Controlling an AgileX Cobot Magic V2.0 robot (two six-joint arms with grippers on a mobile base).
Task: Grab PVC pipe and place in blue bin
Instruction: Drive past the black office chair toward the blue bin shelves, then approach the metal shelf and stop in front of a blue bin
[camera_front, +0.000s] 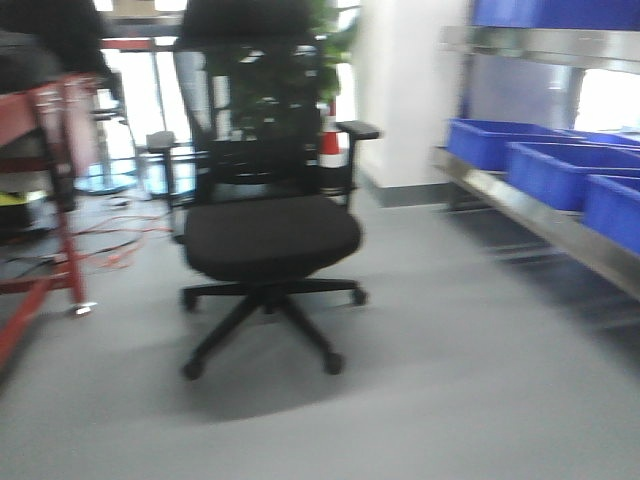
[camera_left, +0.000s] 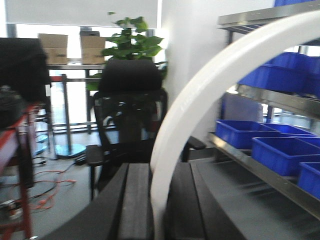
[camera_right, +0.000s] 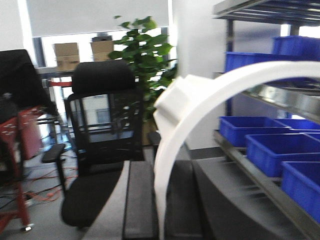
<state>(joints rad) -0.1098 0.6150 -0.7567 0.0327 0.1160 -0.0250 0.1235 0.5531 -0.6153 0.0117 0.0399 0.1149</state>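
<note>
Fingers (camera_left: 136, 200) of the left gripper (camera_left: 159, 170) sit tight against both sides of a white pipe (camera_left: 192, 92), which rises between them and curves up and away to the right. On the right gripper (camera_right: 159, 167) the fingers (camera_right: 140, 200) clamp a white pipe (camera_right: 230, 85) the same way, and only this view shows a thick collar (camera_right: 182, 97) on the bend. Whether the two hold one pipe or two, I cannot tell. The front view takes in neither arm. It shows a red cart (camera_front: 58, 200) at the left, a black office chair (camera_front: 270, 235) in the middle, whose wheeled base (camera_front: 265, 310) no wrist view catches, and blue bins (camera_front: 560, 175) in a row along the front edge of a steel shelf (camera_front: 540, 220) at the right. Both wrists look level across the room, fingers pointing forward toward the chair, the pipe held in the air, well apart from the bins.
</note>
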